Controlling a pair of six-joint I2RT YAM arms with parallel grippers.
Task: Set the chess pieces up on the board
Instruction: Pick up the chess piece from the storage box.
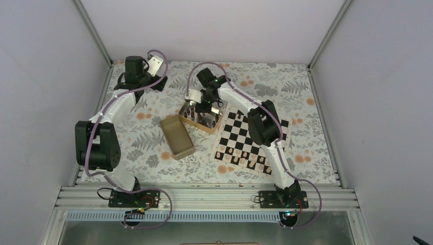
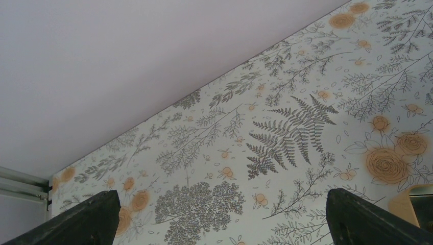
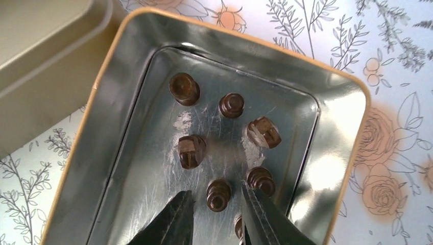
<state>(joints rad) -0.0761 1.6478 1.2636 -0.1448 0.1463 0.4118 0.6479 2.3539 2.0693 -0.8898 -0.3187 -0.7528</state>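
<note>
Left side, top view: the left arm reaches out to about 10 o'clock on the table (image 1: 286,87), well apart from everything in play. The left gripper (image 2: 227,219) is spread wide and holds nothing. Its wrist view shows only floral cloth, the back wall and a tin's corner. Judged parked there to leave room for the other arm.

Centre: a shallow golden tin (image 1: 178,138) lies open and bare, just beside the board's 9 o'clock edge. Probably a lid set aside.

At its 1 o'clock is a second tin (image 3: 122,117), close to the board's 10 o'clock corner. It holds the dark chess pieces (image 3: 191,151), standing upright and spaced apart on the metal floor. Six are clear, and a seventh is half hidden at the 6 o'clock edge of the wrist view.

The right gripper (image 3: 215,206) points down at a tilt into this tin. Its jaws are narrowed but not closed, and they straddle one piece (image 3: 218,195), with a sliver of gap on each side. The steep approach looks chosen to slip between close neighbours. The piece at 2 o'clock of the target (image 3: 261,180) sits very near the right finger, so there is some risk of nudging it.

Right: the board (image 1: 240,127) lies tilted on the table. Pale pieces (image 1: 245,155) fill its 6 o'clock rows. The 12 o'clock rows look nearly bare, so the dark side seems hardly begun.
</note>
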